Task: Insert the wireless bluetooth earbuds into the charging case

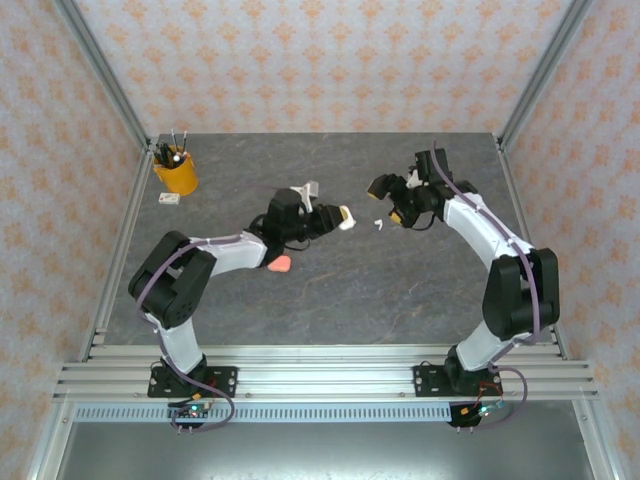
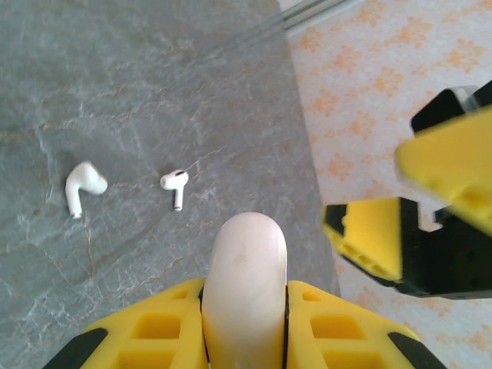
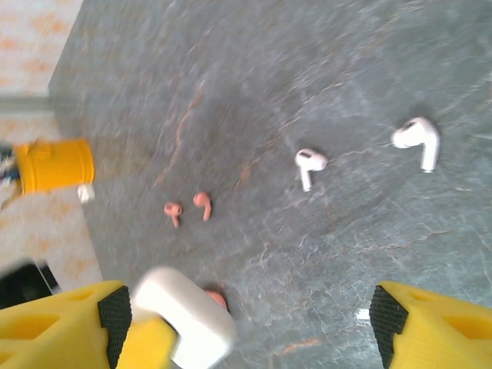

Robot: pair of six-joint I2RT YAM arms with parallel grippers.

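Overhead view: the left end effector (image 1: 335, 216) sits mid-frame, pinching the white case (image 1: 347, 218) off the surface (image 1: 400, 290). The right end effector (image 1: 391, 204) faces it from just to the right. The white buds (image 1: 378, 224) lie on the surface below the gap between the two. One pink case (image 1: 281, 263) lies left of centre, beside the left arm. One cup (image 1: 175, 173) stands at upper left.

Left wrist view: the white case is at bottom centre, clamped between the fingers, and its lid looks closed. Two white buds lie in the left half, apart from each other.

Right wrist view: the fingers are spread wide at the bottom corners and grip nothing. The white case is just beside the left-hand one. Two white buds lie at upper right, and two pink buds (image 3: 204, 204) lie close together left of centre.

Risks, as I judge them:
- The open fingers are so close to the case that they could knock it out of the pinch.
- The buds are tiny and smooth, so a slightly off grasp could send one skidding away.
- A pink bud could be put into the white case by mistake.
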